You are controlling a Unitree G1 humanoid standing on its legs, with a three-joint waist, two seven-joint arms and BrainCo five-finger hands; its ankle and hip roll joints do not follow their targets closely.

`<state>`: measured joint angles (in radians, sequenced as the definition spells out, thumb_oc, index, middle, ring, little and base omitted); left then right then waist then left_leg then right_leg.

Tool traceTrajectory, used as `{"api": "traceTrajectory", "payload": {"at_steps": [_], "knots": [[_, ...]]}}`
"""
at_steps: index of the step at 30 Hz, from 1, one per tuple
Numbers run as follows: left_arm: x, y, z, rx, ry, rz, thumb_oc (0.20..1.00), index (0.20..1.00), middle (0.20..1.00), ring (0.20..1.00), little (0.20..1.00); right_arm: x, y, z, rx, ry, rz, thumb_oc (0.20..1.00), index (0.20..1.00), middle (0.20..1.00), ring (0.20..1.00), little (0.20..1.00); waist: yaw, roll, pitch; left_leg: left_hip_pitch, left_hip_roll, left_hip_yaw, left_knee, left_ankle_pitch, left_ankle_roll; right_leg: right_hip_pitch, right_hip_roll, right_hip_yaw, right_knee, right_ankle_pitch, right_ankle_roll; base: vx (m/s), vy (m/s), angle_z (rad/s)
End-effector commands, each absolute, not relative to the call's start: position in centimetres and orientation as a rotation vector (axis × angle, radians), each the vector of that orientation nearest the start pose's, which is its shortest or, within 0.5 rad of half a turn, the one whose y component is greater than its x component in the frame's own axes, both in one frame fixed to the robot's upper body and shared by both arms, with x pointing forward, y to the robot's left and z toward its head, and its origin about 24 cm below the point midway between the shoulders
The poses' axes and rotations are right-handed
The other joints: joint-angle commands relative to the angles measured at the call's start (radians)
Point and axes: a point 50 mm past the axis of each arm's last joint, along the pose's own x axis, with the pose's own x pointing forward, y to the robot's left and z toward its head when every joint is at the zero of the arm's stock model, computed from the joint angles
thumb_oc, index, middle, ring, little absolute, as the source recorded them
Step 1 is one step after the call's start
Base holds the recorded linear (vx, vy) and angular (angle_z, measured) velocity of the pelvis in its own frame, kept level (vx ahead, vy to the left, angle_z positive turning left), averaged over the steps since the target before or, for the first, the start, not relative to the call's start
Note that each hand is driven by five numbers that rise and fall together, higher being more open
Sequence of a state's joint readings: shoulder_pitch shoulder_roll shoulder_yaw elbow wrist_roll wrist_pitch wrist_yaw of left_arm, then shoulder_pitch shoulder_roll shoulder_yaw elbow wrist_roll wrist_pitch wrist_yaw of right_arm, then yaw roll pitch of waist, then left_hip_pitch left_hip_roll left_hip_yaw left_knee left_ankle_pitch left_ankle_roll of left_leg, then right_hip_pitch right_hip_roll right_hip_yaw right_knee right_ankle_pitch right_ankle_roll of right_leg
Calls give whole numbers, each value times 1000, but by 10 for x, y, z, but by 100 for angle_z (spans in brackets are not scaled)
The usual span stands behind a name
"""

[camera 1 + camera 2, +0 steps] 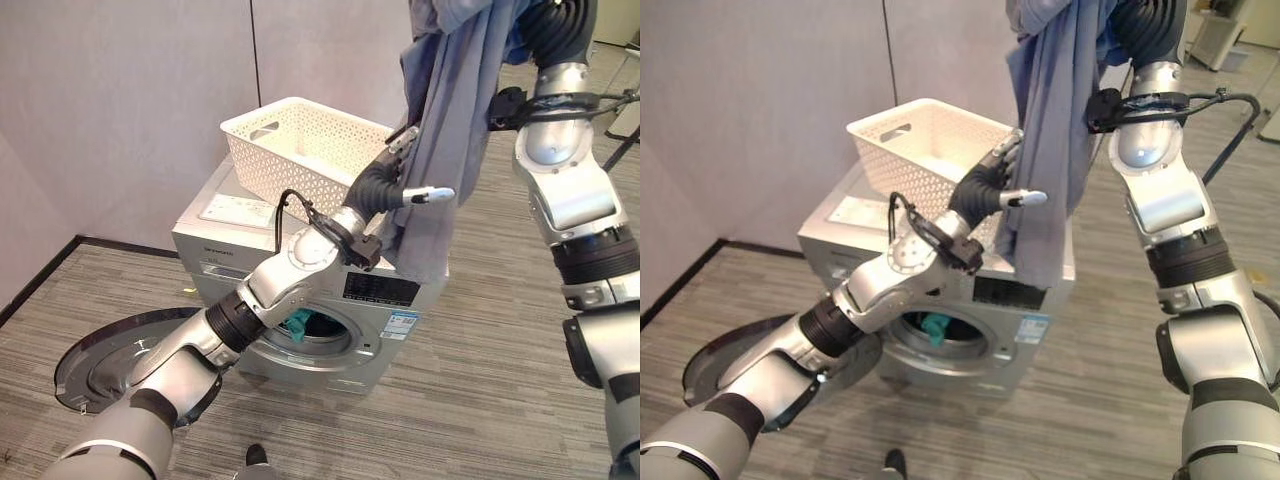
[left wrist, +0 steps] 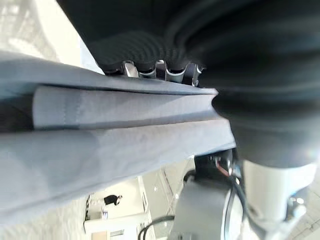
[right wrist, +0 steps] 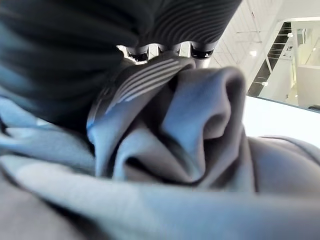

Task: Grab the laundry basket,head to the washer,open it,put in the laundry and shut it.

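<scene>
door [image 1: 110, 365]: swung fully open, lying low at the washer's left front
washer [image 1: 395, 300]: drum mouth open, a teal item [image 1: 298, 322] already just inside
left robot hand [image 1: 992, 185]: against the hanging grey garment [image 1: 1050, 140] at mid-height, thumb sticking straight out; wrist view shows fingertips beside the cloth, spread open, not gripping yet
right robot hand [image 3: 160, 50]: raised high, fingers curled into the bunched top of the garment, carrying it
basket [image 1: 300, 150]: white, on the washer top, behind the garment
risk: long cloth may drape over the washer front or snag the basket rim on lowering, missing the drum

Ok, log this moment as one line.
stage: loading | right hand: holding grey garment up | left hand: on garment | washer: door open | basket: on washer
</scene>
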<state>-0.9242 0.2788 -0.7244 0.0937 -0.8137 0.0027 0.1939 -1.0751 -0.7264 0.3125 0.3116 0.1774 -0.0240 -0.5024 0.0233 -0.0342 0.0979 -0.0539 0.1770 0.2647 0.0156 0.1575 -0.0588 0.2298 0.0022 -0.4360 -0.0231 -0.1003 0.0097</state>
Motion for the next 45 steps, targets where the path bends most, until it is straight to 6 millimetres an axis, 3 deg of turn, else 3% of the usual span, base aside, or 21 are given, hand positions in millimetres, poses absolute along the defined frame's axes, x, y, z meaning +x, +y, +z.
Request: {"api": "traceTrajectory", "payload": {"at_steps": [1, 8, 13, 17, 22, 25, 26, 32, 36, 38, 45], "knots": [[300, -32, 244, -184, -394, -834, 1000, 1000, 1000, 1000, 1000, 325, -203, 374, -419, -1007, -424, 200, 200, 200, 200, 200, 8, -10, -21, -69, 16, 41, -33, 49, -38, 66, -11, 53, -47, -117, 0, 0, 0, 0], [299, -47, 248, -202, -389, -850, 1000, 1000, 1000, 1000, 1000, 323, -206, 374, -412, -1005, -396, 200, 200, 200, 200, 200, -7, -11, -21, -56, 18, 52, -39, 47, -38, 67, -15, 61, -49, -114, 6, -3, 6, -7], [301, -41, 248, -166, -428, -817, 1000, 1000, 1000, 1000, 1000, 323, -212, 375, -443, -993, -392, 200, 200, 200, 200, 200, -5, -15, -21, -54, 19, 55, -42, 47, -38, 69, -16, 63, -53, -112, 7, 0, 0, 0], [312, -37, 233, -92, -395, -763, 1000, 1000, 1000, 1000, 1000, 323, -213, 377, -479, -982, -372, 200, 200, 200, 200, 200, -5, -21, -19, -50, 20, 57, -42, 45, -38, 70, -15, 65, -54, -112, 7, 0, 0, 0], [329, -47, 211, 31, -320, -683, 1000, 1000, 1000, 1000, 1000, 325, -196, 379, -466, -998, -298, 200, 200, 200, 200, 200, -20, -31, -23, -46, 27, 65, -49, 46, -41, 64, -11, 68, -55, -112, 8, 0, 0, -1], [330, -47, 212, 30, -323, -684, 1000, 1000, 1000, 1000, 1000, 324, -196, 380, -468, -999, -298, 200, 200, 200, 200, 200, -20, -29, -23, -47, 27, 65, -49, 47, -41, 63, -11, 68, -55, -112, 8, 0, 0, -1], [337, -57, 206, 84, -287, -645, 1000, 1000, 1000, 1000, 1000, 325, -173, 381, -441, -1025, -221, 200, 200, 200, 200, 200, -32, -33, -27, -43, 32, 71, -51, 44, -39, 60, -13, 75, -54, -111, 9, 2, -6, -10], [345, -54, 211, 94, -288, -593, 1000, 1000, 1000, 1000, 1000, 326, -160, 378, -458, -1025, -178, 200, 200, 200, 200, 200, -35, -31, -27, -38, 31, 76, -49, 40, -38, 58, -15, 78, -52, -110, 11, 4, -5, -8], [347, -49, 222, 51, -315, -569, 1000, 1000, 1000, 1000, 1000, 328, -158, 369, -477, -999, -153, 200, 200, 200, 200, 200, -34, -30, -27, -38, 30, 75, -50, 40, -37, 58, -16, 76, -51, -111, 12, 0, 0, 0], [348, -43, 237, 17, -360, -543, 1000, 1000, 1000, 1000, 1000, 327, -156, 357, -498, -973, -112, 200, 200, 200, 200, 200, -34, -27, -28, -37, 26, 76, -56, 41, -36, 58, -17, 72, -50, -111, 13, 31, -11, 1], [348, -25, 249, -45, -404, -504, 1000, 1000, 1000, 1000, 1000, 315, -167, 340, -479, -966, -103, 200, 200, 200, 200, 200, -36, -24, -24, -35, 22, 78, -54, 39, -34, 58, -22, 64, -47, -113, 14, 4, -2, 0]]}}
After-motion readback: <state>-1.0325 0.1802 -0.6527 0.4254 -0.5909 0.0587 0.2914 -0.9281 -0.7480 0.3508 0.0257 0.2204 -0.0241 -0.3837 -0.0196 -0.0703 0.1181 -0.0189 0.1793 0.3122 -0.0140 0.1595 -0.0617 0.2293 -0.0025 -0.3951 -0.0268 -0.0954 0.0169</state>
